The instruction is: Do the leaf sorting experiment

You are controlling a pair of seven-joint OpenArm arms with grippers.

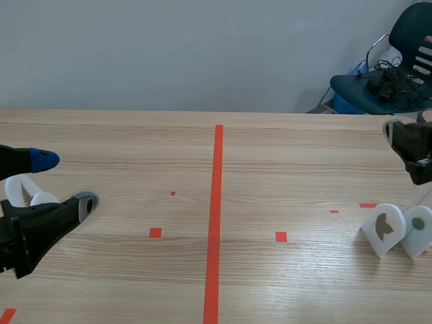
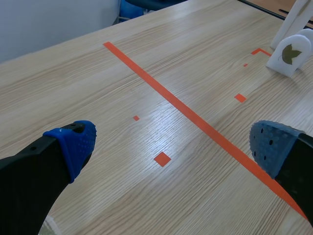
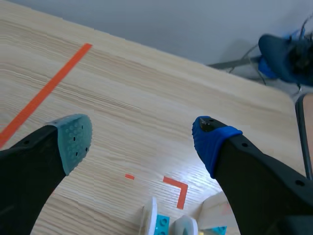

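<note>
Two white arched leaf stands sit at the table's right edge: one shows a dark lobed leaf, its neighbour a small round one. The left wrist view has the lobed-leaf stand far ahead, past the red line. My left gripper hovers open and empty over the table's left side. My right arm hangs above the stands; its gripper is open and empty, with the stands' tops just below it.
A long red tape line splits the wooden table. A white upright piece stands behind the leaf stand. Beyond the far right corner is a dark chair with cables on it.
</note>
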